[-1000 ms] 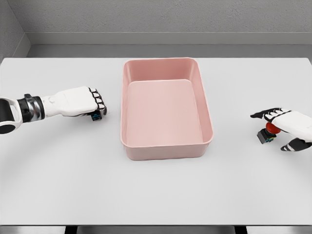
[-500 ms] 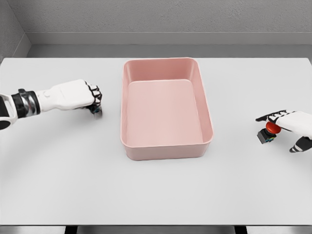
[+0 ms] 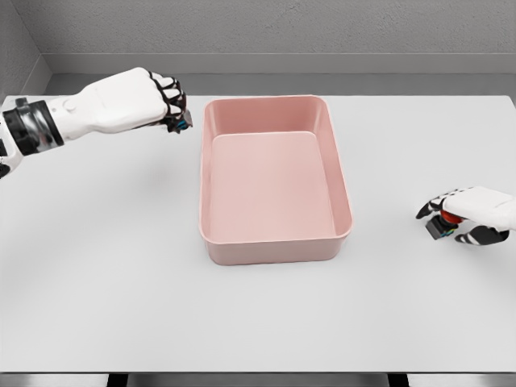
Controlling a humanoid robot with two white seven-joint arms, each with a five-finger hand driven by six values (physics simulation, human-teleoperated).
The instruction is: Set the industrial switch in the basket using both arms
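Observation:
A pink basket (image 3: 347,216) sits in the middle of the white table. My left hand (image 3: 165,101) hangs raised just left of the basket's far left corner, fingers curled on a small dark switch (image 3: 182,122) that mostly hides under them. On the table at the far right lies a second switch (image 3: 443,224), black with a red button. My right hand (image 3: 459,218) is around that one, with its fingers curled over and beside it.
The white table (image 3: 105,266) spreads wide on both sides of the basket. A grey wall and floor lie behind the table's far edge.
My left hand has lifted its switch off the table and carried it up and toward the basket's far left corner. My right hand has closed its fingers around the red-button switch.

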